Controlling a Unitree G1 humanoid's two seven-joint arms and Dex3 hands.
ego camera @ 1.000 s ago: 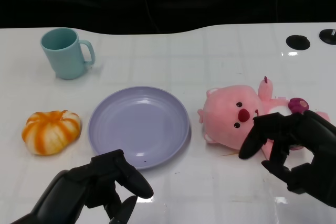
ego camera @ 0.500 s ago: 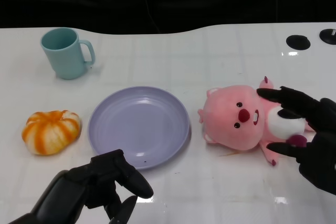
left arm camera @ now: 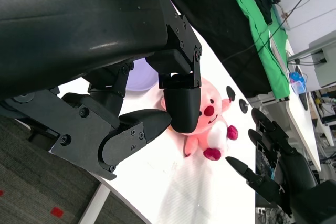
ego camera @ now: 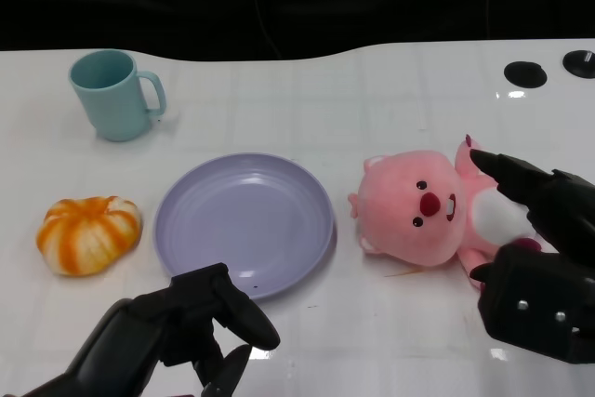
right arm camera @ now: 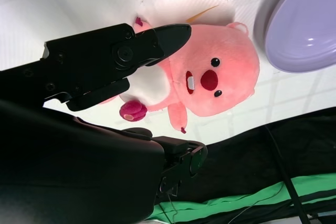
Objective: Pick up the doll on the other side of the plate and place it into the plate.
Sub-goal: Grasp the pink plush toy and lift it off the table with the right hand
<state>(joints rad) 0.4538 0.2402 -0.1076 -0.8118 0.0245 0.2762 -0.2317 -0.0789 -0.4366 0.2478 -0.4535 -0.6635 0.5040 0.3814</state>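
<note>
Reaching for the doll looks like the step on the go, so here's how I'd play it, working front to back. Nearest the camera, the left hand [ego camera: 191,327] sits at about 7 o'clock with its fingers curled in on nothing, just shy of the plate [ego camera: 200,253] rim. I'd leave it parked there.

The right hand [ego camera: 539,262] at 4 o'clock is spread wide with nothing in it, fingers splayed over the doll's far end. I can't tell if they're touching the plush.

The pink doll [ego camera: 423,206] lies on its back at 3 o'clock, just beside the plate's right rim, not on it.

My take: plush squashes, so wrap the fingers around the belly and not a paw, squeeze firmly, lift clear of the rim, then carry it toward 9 o'clock and let go over the plate's middle.

Further back, the orange pumpkin toy [ego camera: 88,232] at 9 o'clock and the teal mug [ego camera: 116,93] at 11 are well apart from that path.
</note>
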